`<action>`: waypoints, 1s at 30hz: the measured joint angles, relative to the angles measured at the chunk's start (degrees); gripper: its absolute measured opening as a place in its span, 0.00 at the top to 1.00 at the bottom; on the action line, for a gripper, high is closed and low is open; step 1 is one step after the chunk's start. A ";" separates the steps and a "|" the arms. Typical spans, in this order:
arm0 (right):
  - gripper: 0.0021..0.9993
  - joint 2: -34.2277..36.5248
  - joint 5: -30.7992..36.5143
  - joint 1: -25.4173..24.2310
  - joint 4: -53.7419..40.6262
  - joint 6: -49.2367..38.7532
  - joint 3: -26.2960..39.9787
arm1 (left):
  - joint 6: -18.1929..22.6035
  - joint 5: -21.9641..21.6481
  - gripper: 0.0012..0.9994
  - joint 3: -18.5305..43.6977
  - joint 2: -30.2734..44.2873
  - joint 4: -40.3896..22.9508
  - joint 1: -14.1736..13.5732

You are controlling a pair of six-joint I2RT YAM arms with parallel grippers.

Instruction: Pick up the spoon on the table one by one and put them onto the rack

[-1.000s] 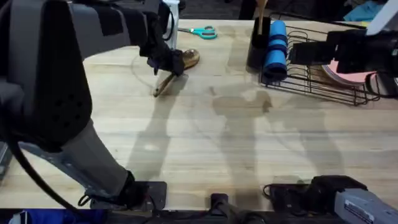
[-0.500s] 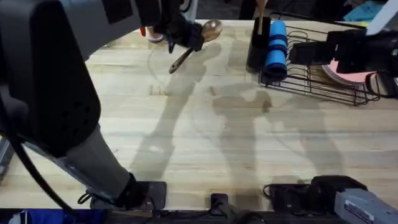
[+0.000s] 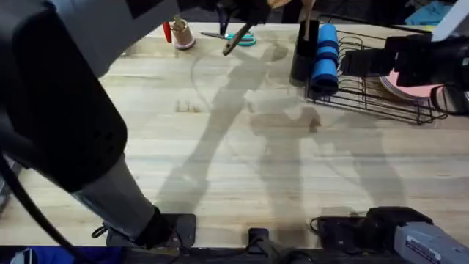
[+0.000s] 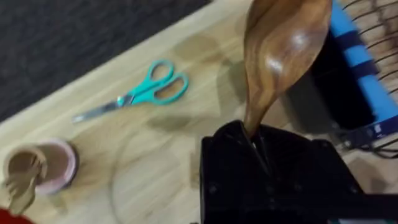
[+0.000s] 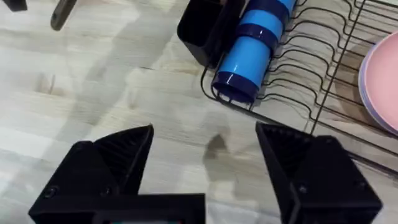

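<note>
A robot lab bench dressed as a kitchen counter: a pale plank table (image 3: 242,147) carries a black wire rack (image 3: 381,81) with a blue cup (image 3: 324,59) and pink plate (image 3: 410,88), teal scissors (image 4: 140,92) lying loose, arm bases bolted at the near edge, and what may be dark carpet beyond

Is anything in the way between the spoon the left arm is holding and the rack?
Yes, a black holder with a wooden utensil sticking up out of it. The left gripper holds the spoon in the air above the table, beside the rack; the teal scissors lie below on the tabletop.
</note>
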 joint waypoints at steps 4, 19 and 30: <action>0.01 0.00 0.02 0.00 0.00 0.00 0.00 | 0.02 0.17 0.96 0.87 0.00 2.24 -2.18; 0.01 0.00 0.00 -0.02 0.00 -0.01 0.00 | -1.62 0.28 0.96 0.92 0.00 5.63 -5.96; 0.01 0.00 0.00 0.00 0.00 0.00 0.00 | -3.98 0.85 0.96 0.92 0.00 7.06 -6.07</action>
